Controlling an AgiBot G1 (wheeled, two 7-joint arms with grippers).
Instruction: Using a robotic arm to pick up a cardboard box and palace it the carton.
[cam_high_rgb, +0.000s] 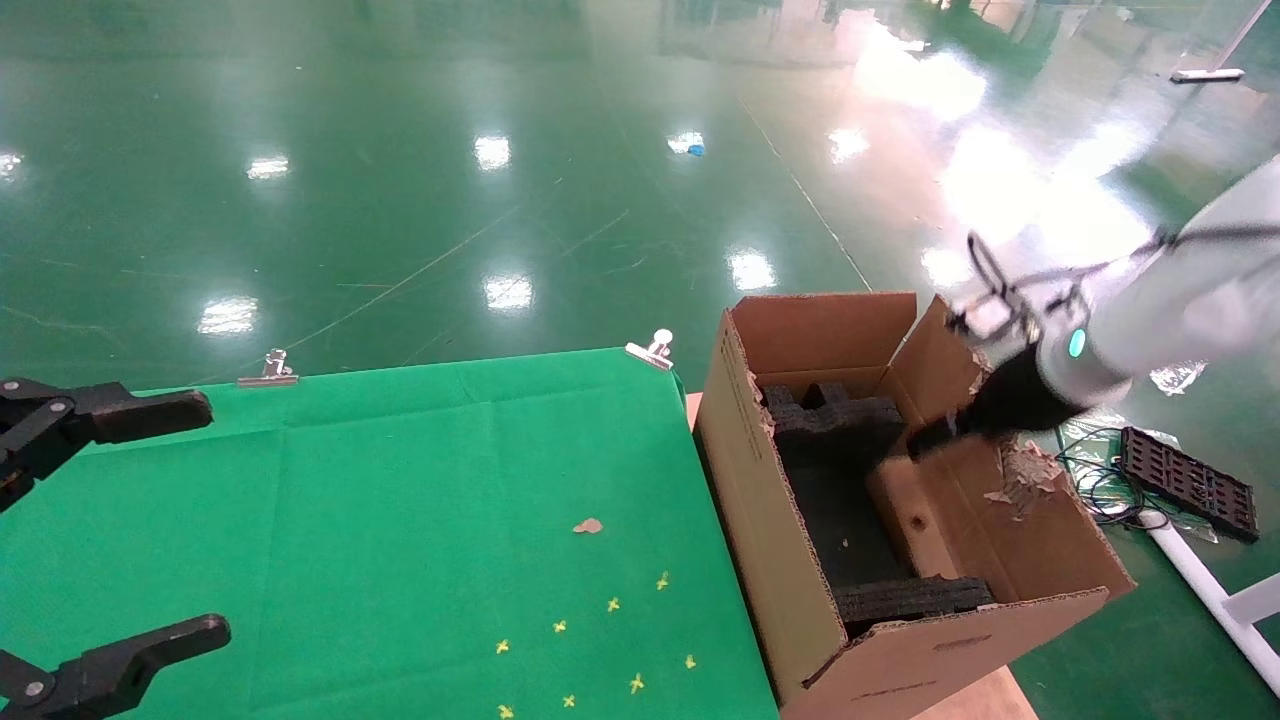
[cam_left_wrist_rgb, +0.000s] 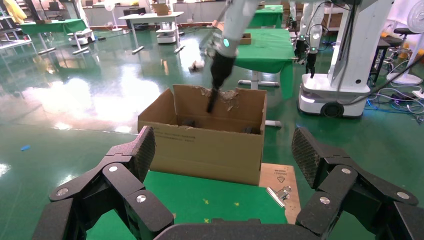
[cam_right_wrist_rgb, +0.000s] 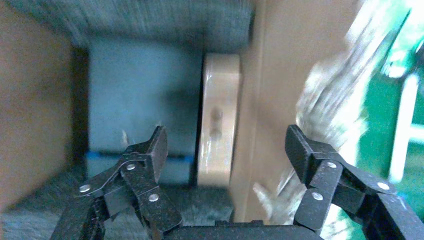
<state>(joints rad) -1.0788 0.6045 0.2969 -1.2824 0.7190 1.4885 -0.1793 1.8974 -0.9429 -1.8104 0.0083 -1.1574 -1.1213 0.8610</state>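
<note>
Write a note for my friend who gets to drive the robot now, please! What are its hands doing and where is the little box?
Right gripper: open, holding nothing, above the inside of the carton.
Left gripper: open, empty, parked over the green table.
Cardboard box: lying inside the carton, against the wall on the robot's right side, beside the black foam.
Done: the box is in the carton and let go.
Left: probably just bring the right arm away; watch the torn flap beside it.
</note>
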